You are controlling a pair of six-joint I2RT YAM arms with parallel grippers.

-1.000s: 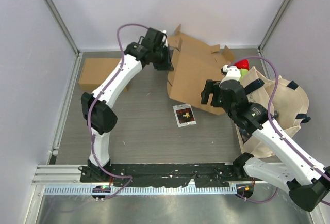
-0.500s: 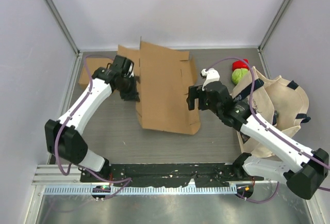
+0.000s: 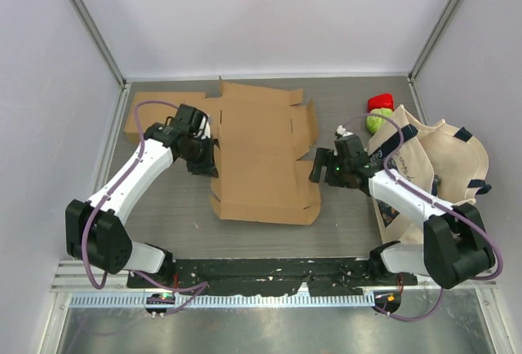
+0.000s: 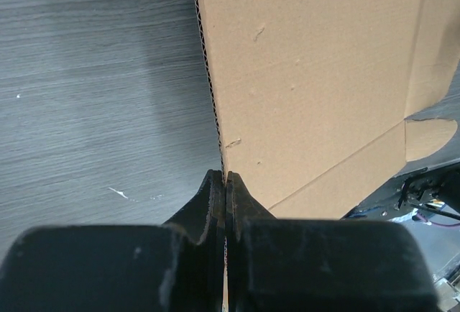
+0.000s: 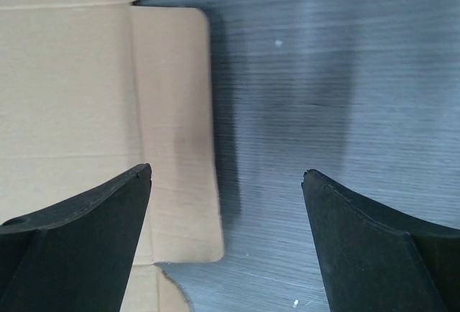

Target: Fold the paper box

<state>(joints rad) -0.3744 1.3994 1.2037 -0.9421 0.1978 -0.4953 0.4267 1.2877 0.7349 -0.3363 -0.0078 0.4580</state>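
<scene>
Brown corrugated card, the paper box [image 3: 265, 158] is opened out with its left edge held up off the grey table [image 3: 171, 215] between my two arms, its flaps spread toward the back and right. My left arm [image 3: 134, 174] reaches forward with the elbow out to the left, then bends in toward the sheet's left edge. There my left fingers [image 3: 205, 155] are clenched on that edge; in the left wrist view the two tips press together with the fluted edge running straight into them. My right arm [image 3: 404, 197] lies low across the front of a cream tote bag [image 3: 444, 154], forearm pointing left toward the box's right side. My right fingers [image 3: 319, 170] are spread wide and grasp nothing; in the right wrist view one tip hangs over a rounded side flap, the other over bare table. Whether they touch the card I cannot tell. A red thing [image 3: 379, 102] and a green thing [image 3: 374, 120] sit just behind the bag, and a second piece of cardboard [image 3: 155, 113] lies at the back left.
</scene>
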